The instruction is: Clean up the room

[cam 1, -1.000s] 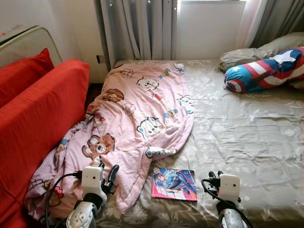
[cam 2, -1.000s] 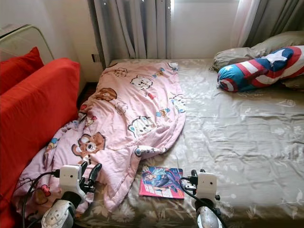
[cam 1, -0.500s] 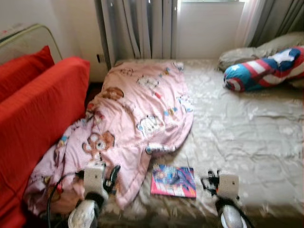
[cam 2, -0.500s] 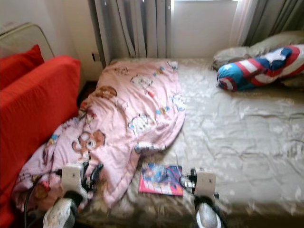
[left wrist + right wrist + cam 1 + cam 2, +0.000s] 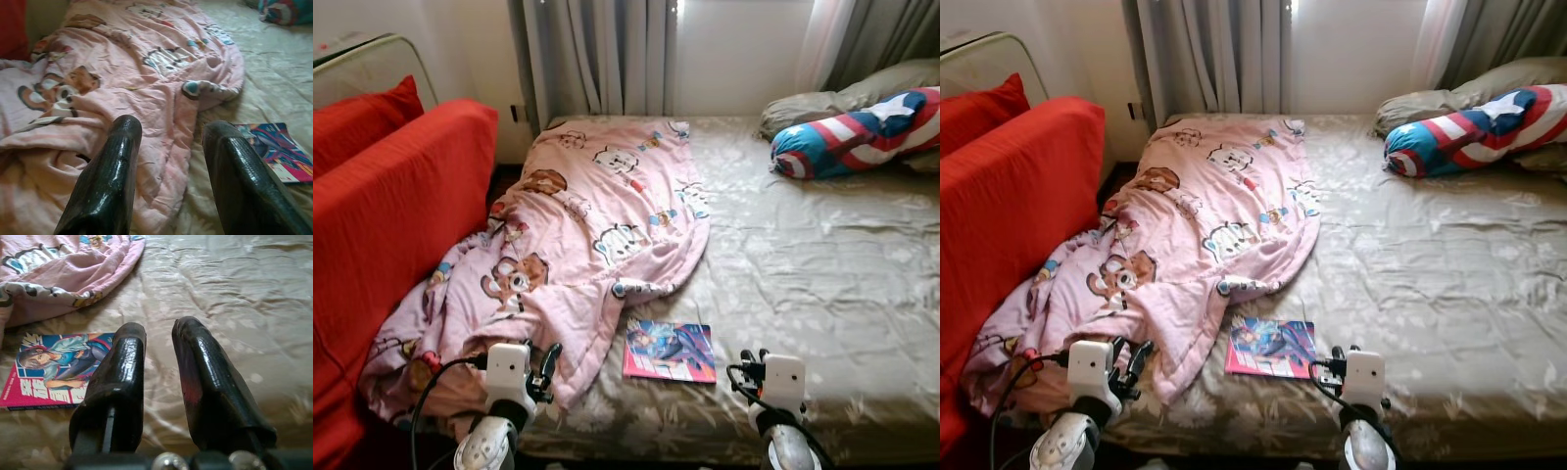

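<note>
We face a bed in beige sheets. Low in frame, our left gripper hovers parted and empty over the pink blanket; our right gripper, slightly parted and empty, sits beside the comic book at lower centre.

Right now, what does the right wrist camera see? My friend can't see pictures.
Two black fingers of the right gripper, slightly apart, hover over a beige bed sheet. A colourful comic book lies flat nearby, beside a rumpled pink blanket.
</note>
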Controlling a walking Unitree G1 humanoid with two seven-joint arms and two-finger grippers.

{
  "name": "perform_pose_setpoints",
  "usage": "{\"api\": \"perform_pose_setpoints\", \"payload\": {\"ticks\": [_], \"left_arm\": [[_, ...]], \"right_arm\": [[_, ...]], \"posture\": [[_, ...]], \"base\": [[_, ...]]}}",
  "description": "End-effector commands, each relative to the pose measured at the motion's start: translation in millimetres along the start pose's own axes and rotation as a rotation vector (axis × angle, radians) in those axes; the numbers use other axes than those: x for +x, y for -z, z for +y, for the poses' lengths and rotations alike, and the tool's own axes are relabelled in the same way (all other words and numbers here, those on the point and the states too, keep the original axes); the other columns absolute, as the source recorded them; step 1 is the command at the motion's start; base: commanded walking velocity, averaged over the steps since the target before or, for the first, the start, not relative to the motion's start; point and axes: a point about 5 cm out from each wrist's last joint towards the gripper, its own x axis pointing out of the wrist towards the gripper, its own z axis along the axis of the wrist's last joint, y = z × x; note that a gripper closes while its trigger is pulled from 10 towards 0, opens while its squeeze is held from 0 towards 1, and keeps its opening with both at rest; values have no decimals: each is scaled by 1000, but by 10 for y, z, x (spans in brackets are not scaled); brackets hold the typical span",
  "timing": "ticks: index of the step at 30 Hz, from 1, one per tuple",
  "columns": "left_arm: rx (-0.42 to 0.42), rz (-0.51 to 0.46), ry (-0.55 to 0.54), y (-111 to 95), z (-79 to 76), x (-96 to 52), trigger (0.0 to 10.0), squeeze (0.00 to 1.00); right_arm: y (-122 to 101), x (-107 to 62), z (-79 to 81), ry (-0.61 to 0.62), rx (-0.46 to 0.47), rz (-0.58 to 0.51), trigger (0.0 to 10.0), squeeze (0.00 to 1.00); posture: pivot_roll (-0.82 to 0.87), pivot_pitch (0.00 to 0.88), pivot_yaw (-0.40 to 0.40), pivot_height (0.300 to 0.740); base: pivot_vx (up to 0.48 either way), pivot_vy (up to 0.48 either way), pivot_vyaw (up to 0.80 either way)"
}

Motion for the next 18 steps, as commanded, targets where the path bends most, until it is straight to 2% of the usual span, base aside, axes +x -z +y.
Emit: {"api": "perform_pose_setpoints", "payload": {"ticks": [1, 13, 14, 18], "left_arm": [[10, -6, -2, -43, 9, 15, 10000, 0], [2, -5, 2, -33, -21, 3, 10000, 0], [1, -5, 4, -32, -26, 4, 10000, 0], [0, -3, 4, -33, -27, 13, 10000, 0]], "right_arm": [[12, 2, 15, -5, 6, 11, 10000, 0], [37, 10, 31, -10, -4, 42, 10000, 0], [36, 12, 34, -13, -7, 44, 10000, 0], [12, 8, 45, -25, 3, 15, 10000, 0]], "posture": [[-23, 11, -10, 665], [-23, 8, -11, 665], [-23, 7, -11, 655], [-23, 7, -11, 651]], "base": [[0, 0, 0], [0, 0, 0], [0, 0, 0], [0, 0, 0]]}}
